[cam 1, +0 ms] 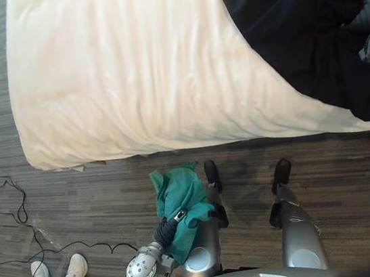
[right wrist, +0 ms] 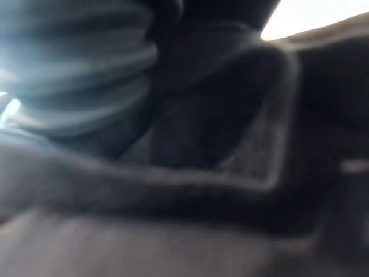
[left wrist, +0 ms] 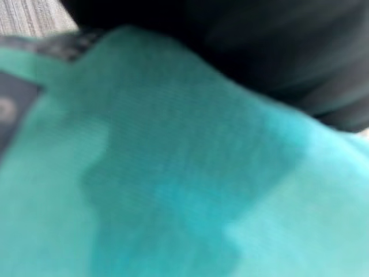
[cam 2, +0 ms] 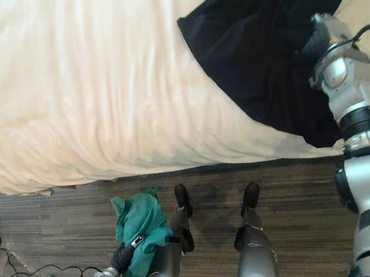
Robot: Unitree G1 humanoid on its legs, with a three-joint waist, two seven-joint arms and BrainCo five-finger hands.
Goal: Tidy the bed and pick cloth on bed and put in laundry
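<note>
**Cloths at both hands**

Open floor (cam 1: 77, 200) runs along the near edge of the bed (cam 1: 128, 71). Teal cloth (cam 1: 179, 194) drapes our left hand (cam 1: 166, 230) above it. Black cloth (cam 1: 301, 34) lies on the bed's right, our right hand (cam 2: 316, 38) in it. We cannot tell either grip.

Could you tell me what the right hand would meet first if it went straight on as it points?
The black cloth: the right hand points into it, seemingly at its surface, with the bed beneath.

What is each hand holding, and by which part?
Teal cloth drapes over the left hand; the right hand sits in the black cloth on the bed. Grip cannot be told for either.
</note>
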